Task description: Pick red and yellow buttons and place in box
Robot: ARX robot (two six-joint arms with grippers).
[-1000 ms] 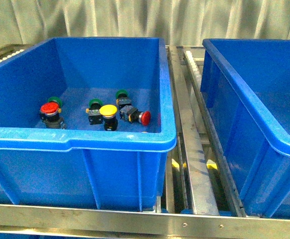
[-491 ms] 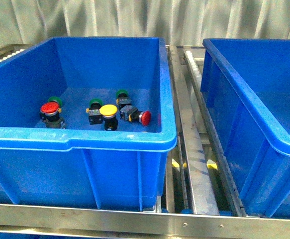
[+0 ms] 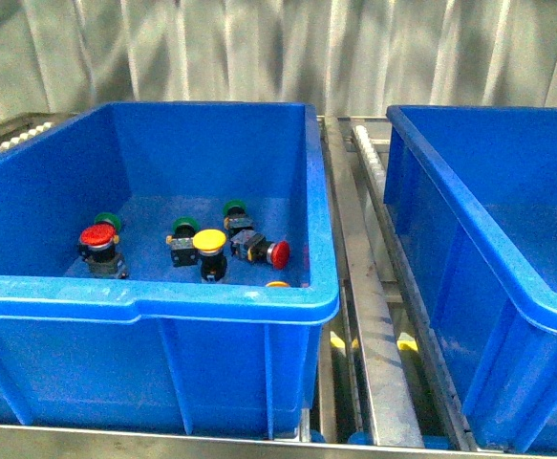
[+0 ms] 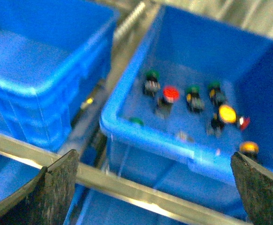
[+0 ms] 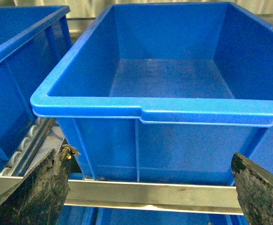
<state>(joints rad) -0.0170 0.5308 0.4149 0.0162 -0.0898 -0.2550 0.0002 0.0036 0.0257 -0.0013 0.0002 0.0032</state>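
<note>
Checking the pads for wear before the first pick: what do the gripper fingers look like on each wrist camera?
Left gripper: two dark grey, wedge-shaped fingers with a rough, grainy surface, though the view is blurred. Right gripper: blacker fingers, ragged and flaky at the edges. No cables or markings show, and the front view shows neither arm.

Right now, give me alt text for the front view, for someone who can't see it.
A blue bin holds push-buttons: an upright red button at left, a yellow button in the middle, a tipped red button at right, three green buttons behind them. A second blue bin stands to its right.
</note>
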